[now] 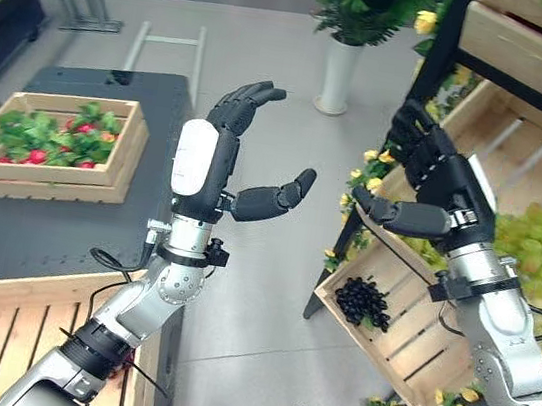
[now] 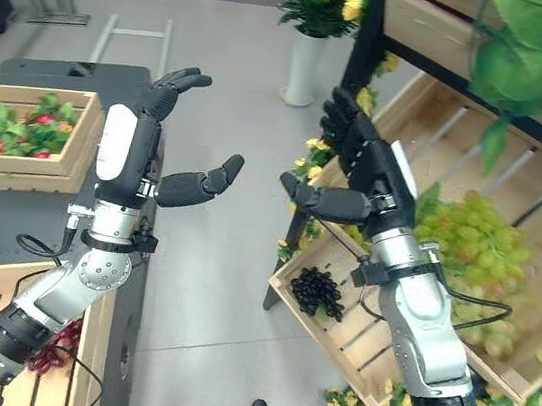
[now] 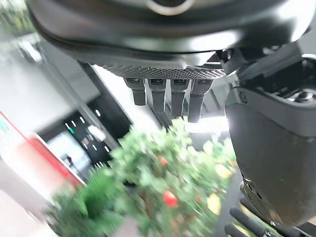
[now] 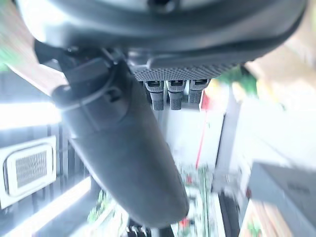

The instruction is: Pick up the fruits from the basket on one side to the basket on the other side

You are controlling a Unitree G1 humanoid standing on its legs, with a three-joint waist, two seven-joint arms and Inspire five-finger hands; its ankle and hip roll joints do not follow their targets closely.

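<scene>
My left hand [image 1: 207, 154] is raised above the floor between the two sides, fingers gently curved, thumb spread, holding nothing. My right hand [image 1: 435, 186] is raised opposite it, open and empty too. Below the right hand, a bunch of dark grapes [image 1: 363, 302] lies in a slanted wooden crate [image 1: 401, 353]. Green grapes [image 1: 538, 246] are piled in the crate further right. At the lower left is a slatted wooden crate [image 1: 1, 327] with a dark red bunch [image 2: 54, 344] by my left forearm. In the left wrist view the fingers [image 3: 168, 96] are gently curved.
A wooden crate of greens and red fruits [image 1: 53, 137] sits on the dark table [image 1: 96, 229] at the left. A potted plant in a white vase [image 1: 338, 71] stands on the floor behind. Yellow flowers [image 1: 366, 176] edge the black shelf frame [image 1: 437, 45] at the right.
</scene>
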